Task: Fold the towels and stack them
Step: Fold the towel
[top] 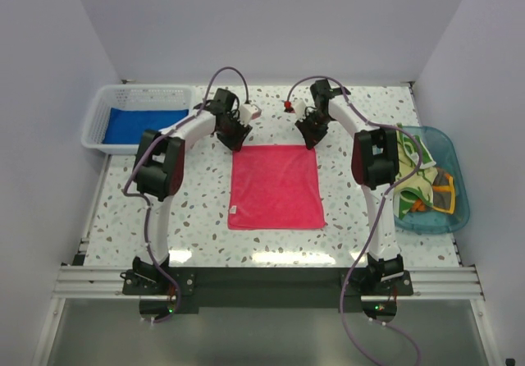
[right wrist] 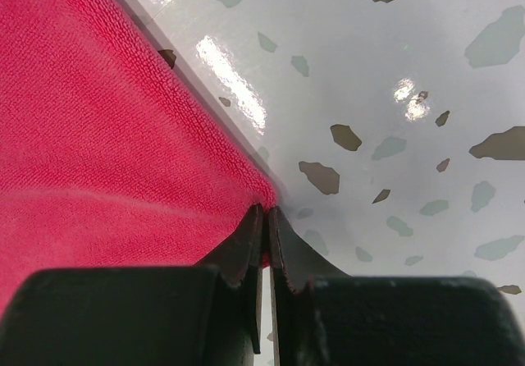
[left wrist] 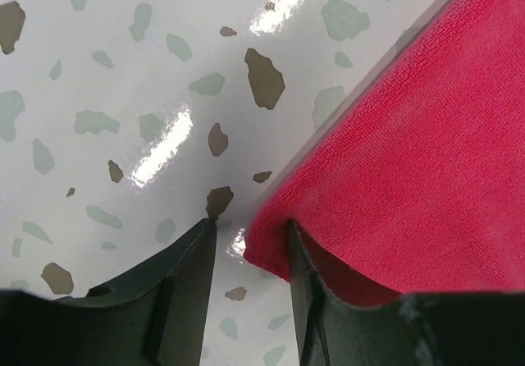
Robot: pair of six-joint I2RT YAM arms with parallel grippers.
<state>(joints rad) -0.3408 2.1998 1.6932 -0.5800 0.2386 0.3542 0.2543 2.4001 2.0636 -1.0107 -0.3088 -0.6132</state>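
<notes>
A pink towel (top: pixel 276 187) lies flat and unfolded in the middle of the table. My left gripper (top: pixel 232 140) is down at its far left corner. In the left wrist view the left gripper (left wrist: pixel 250 225) is open, with the tip of the towel's corner (left wrist: pixel 410 136) between the fingers and the right finger against the cloth. My right gripper (top: pixel 312 140) is at the far right corner. The right wrist view shows the right gripper (right wrist: pixel 266 210) shut on that corner of the pink towel (right wrist: pixel 98 136).
A white slotted basket (top: pixel 98 112) at the back left holds a blue towel (top: pixel 141 125). A clear blue tub (top: pixel 447 148) at the right edge holds a green patterned towel (top: pixel 410 189) and a dark grey one with orange trim (top: pixel 443 194).
</notes>
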